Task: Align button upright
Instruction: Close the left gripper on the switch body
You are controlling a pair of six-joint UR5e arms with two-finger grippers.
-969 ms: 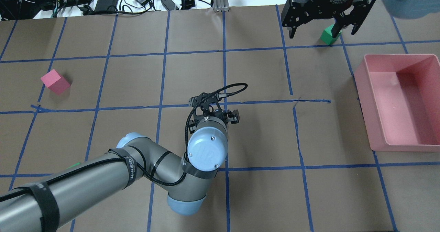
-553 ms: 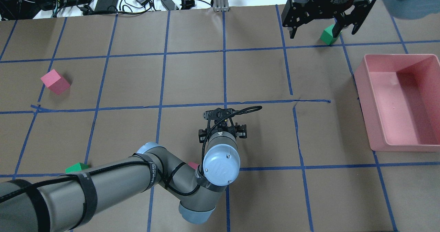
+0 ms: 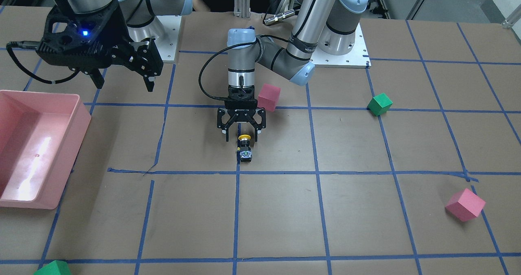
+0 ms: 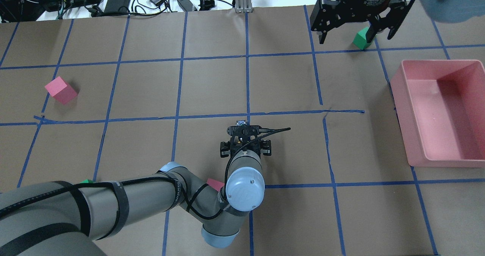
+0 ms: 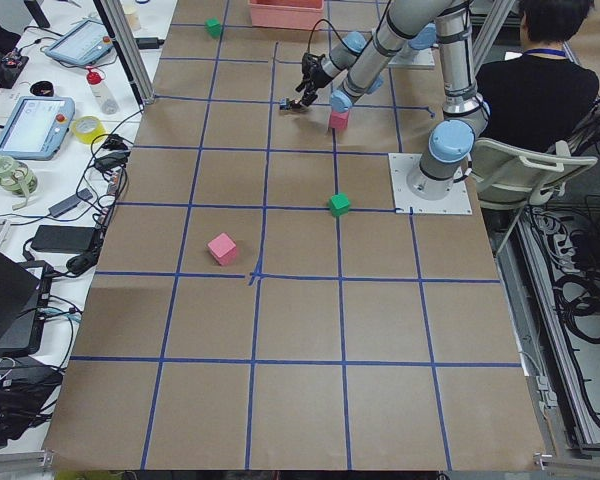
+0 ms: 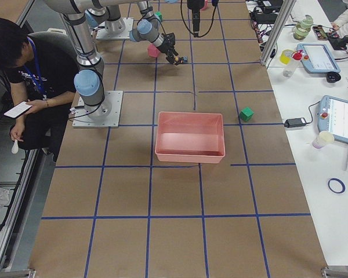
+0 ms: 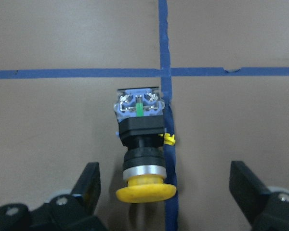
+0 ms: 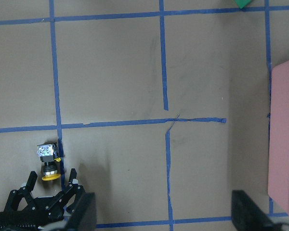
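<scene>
Left claw (image 3: 241, 136) wide astride the button (image 7: 140, 139) on its side, terminal end clear from the wrist, nearly hidden overhead.

Overhead, button (image 4: 241, 123) mostly hidden under left pincer (image 4: 244, 134), pink cube (image 4: 214, 183) half behind arm (image 4: 151, 199)

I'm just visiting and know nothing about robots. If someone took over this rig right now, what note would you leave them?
Small push-button with yellow cap and black body: lying on its side along a blue tape line, cap toward the left gripper.
Left gripper: open, empty, fingers either side of the cap, not touching.
Right gripper: open, empty, raised off to one side.
Done: lined up. Left: grip the push-button, stand it upright.
</scene>
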